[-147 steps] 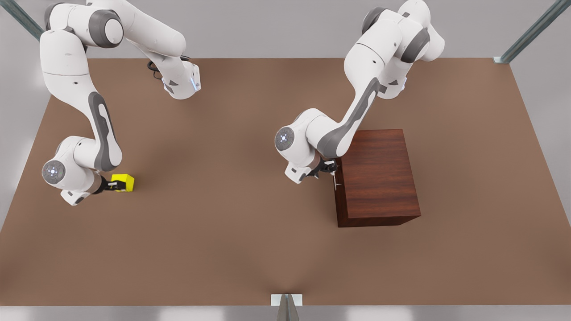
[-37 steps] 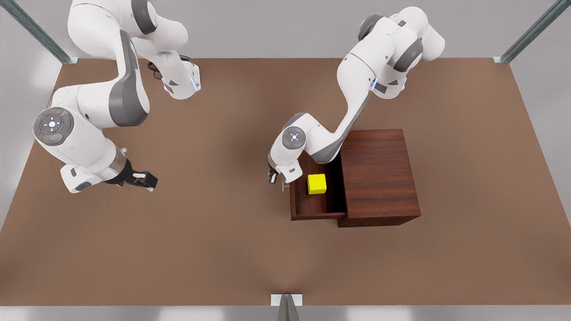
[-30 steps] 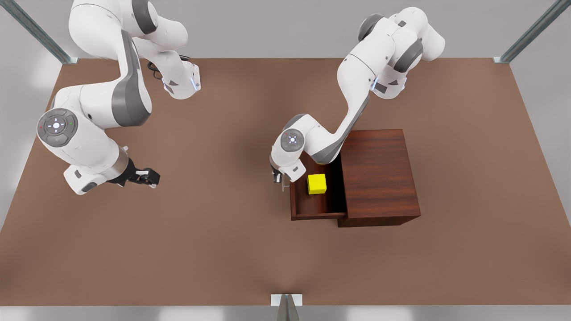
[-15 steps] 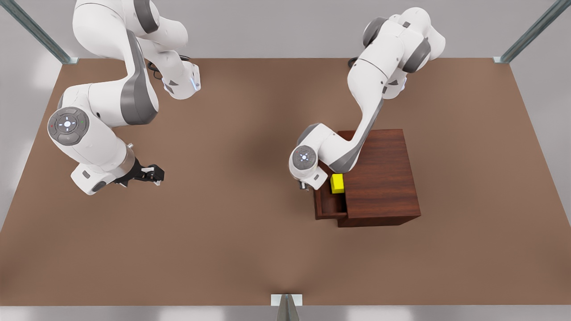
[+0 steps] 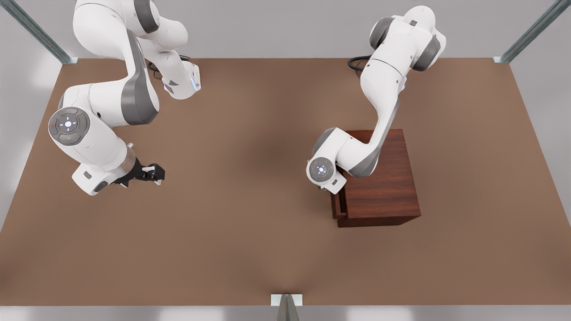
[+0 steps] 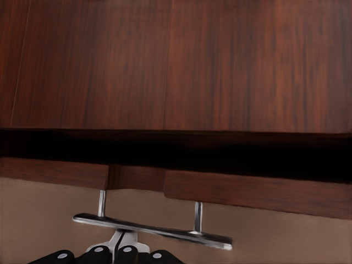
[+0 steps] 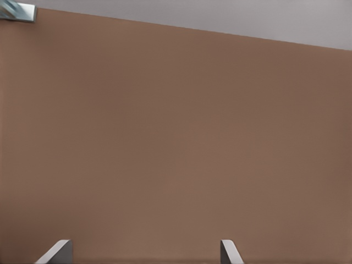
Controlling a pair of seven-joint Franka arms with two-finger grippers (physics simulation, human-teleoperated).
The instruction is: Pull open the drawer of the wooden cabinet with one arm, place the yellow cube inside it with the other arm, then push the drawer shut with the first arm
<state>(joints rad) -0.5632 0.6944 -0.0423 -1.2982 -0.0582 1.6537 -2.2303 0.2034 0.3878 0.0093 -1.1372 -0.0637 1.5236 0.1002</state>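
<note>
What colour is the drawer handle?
Silver: a slim metal bar handle on the dark reddish-brown drawer front, clearest in the left wrist view.

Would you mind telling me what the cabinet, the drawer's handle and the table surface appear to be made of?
The wooden cabinet looks like dark reddish-brown wood with a smooth finish, going by its streaky grain. The drawer front matches it. Its handle seems polished metal: a slim silver bar with bright highlights. The table is a matte brown sheet with no grain, so its material is unclear.
</note>
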